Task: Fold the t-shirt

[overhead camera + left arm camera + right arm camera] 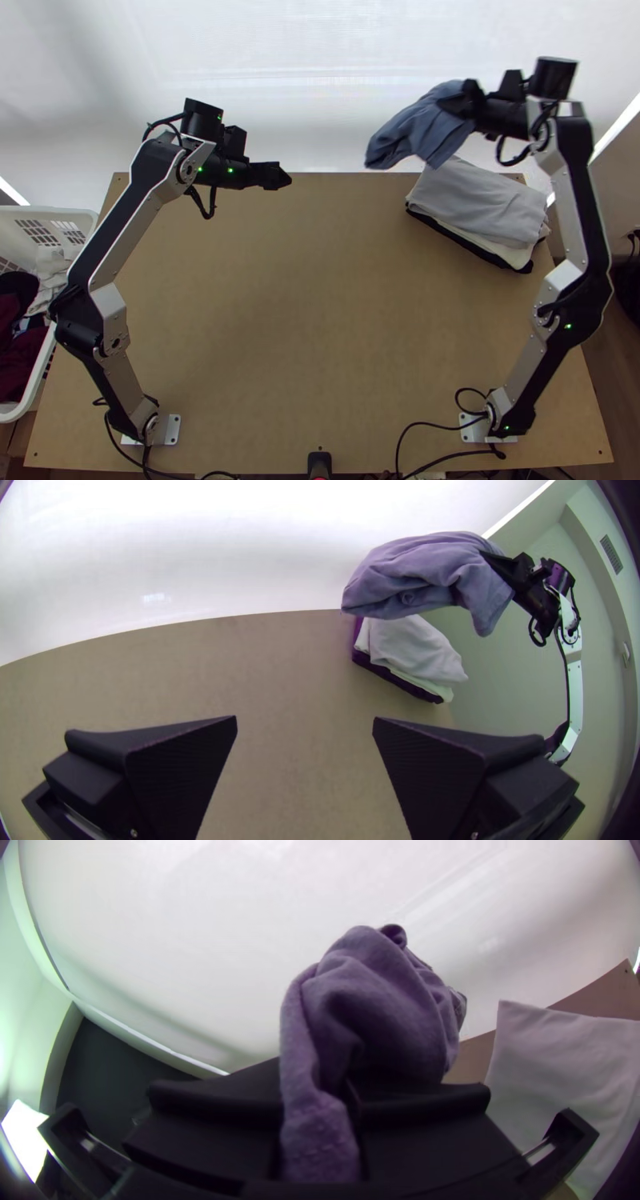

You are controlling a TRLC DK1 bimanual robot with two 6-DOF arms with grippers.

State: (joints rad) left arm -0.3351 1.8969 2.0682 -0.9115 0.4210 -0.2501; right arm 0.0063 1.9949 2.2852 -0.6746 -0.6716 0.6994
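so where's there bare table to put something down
The tabletop's broad middle is bare, between the left arm and the folded stack. Crowded: the far right corner, where the right end effector holds the blue cloth near that stack; cables clutter the near edge.

Left arm (120, 216) and right arm (580, 184): both raised, bent outward midway, ends turned inward. Left gripper (282, 177): fingers (180, 767) parted wide. Right gripper (450, 102): fingers drawn together in a pinch, well apart from the left.
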